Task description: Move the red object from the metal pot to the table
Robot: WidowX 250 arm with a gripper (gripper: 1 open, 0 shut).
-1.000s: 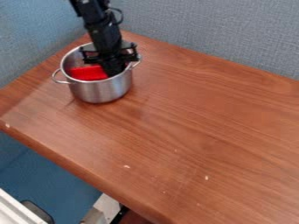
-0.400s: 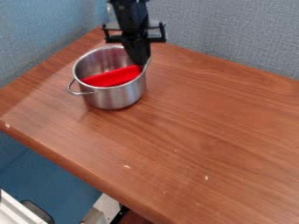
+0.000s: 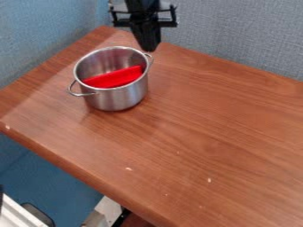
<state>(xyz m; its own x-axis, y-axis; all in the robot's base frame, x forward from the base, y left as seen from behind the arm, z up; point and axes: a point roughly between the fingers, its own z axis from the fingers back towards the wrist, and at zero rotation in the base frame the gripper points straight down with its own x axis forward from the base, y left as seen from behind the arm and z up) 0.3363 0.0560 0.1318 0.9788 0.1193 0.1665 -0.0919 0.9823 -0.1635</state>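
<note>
Camera view, looking down at an angle across a wooden table [image 3: 201, 133]. Nearest the viewer is the table's front edge, with blue flooring and some pale, unclear shapes below it at the bottom left. The reddish-brown, wood-grain tabletop fills most of the picture and carries a few tiny pale specks.

Farther back, toward the left rear corner, stands the metal pot [image 3: 110, 90], a small shiny steel pot with straight sides and a little loop handle facing left. Inside it lies the red object [image 3: 113, 78], a bright red flat piece spanning the pot roughly from wall to wall, apparently leaning with its right end higher against the inner wall. It is not yet on the table.

Behind and above the pot's right rim hangs the gripper [image 3: 147, 43], dark and pointing nearly straight down against a blue-grey textured wall [image 3: 236, 35]. Its jaws are fully closed and nothing red shows between them, so it appears to hold nothing. It sits clear of the pot, not touching the rim.

As a judgement, the red piece looks like light, stiff, smooth plastic. Being flat and thin, it is probably best pinched across its thickness at the raised end near the pot's right wall. The smooth surface could slip, and the light pot may shift if nudged.
</note>
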